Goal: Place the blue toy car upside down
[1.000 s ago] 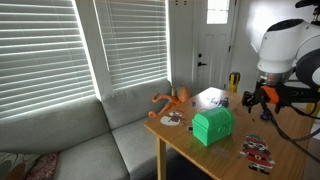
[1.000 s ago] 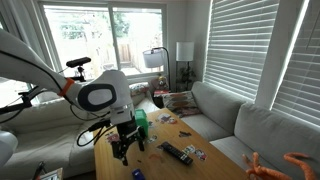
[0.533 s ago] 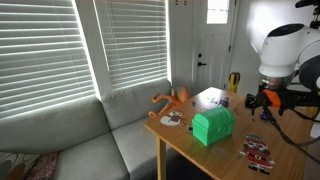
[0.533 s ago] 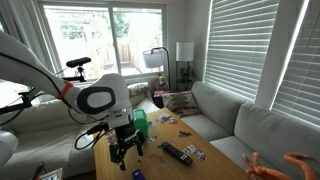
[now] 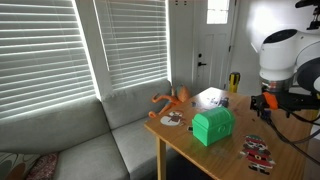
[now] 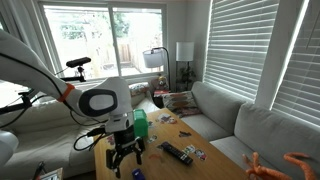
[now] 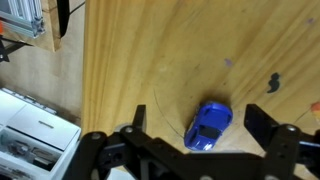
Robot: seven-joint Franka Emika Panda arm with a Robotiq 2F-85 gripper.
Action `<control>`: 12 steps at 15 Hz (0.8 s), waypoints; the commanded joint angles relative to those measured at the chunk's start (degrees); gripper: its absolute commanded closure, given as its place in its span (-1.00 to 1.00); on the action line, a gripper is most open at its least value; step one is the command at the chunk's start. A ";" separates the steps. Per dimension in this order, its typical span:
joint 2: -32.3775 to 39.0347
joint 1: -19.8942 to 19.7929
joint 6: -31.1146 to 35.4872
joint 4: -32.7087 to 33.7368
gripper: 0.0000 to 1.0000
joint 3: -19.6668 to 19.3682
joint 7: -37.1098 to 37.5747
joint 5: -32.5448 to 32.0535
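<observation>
A grey sofa (image 5: 70, 140) runs under the slatted window blinds (image 5: 50, 50), and against its end stands the wooden table (image 5: 190, 150), which fills most of the wrist view as pale grained boards. The white Panda arm (image 6: 100, 98) reaches over the table in both exterior views, with the black gripper (image 6: 124, 160) pointed down and held just above the tabletop. On the table, the green box (image 5: 212, 126) is the biggest item; in an exterior view it sits behind the arm. Near it lie a black remote (image 6: 177, 153), a red-and-white flat toy (image 5: 258, 151) by the table's front edge, and an orange long-limbed figure (image 5: 172, 99) sprawled on the sofa beside the table. In the wrist view the gripper (image 7: 196, 113) has its jaws spread wide, gripping nothing, one dark finger (image 7: 135, 118) on either side of a bare patch of wood. The blue toy car (image 7: 207, 125) rests on the table in that gap, closer to the finger on the right of the picture but touching neither. It is tiny, elongated and glossy, a deep blue with a darker window patch, lying at a slant to the wood grain with its painted body facing the camera.
</observation>
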 commanded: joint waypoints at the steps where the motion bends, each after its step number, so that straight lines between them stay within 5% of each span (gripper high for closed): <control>1: 1.86 0.52 0.53 1.26 -1.00 -0.97 3.79 -2.29; 8: 3.30 0.80 2.81 1.56 -0.98 -1.74 6.04 -5.20; 11: 3.93 0.95 3.38 1.89 -0.46 -1.92 6.33 -6.09; 12: 4.07 1.04 3.35 1.96 -0.46 -1.95 6.42 -6.33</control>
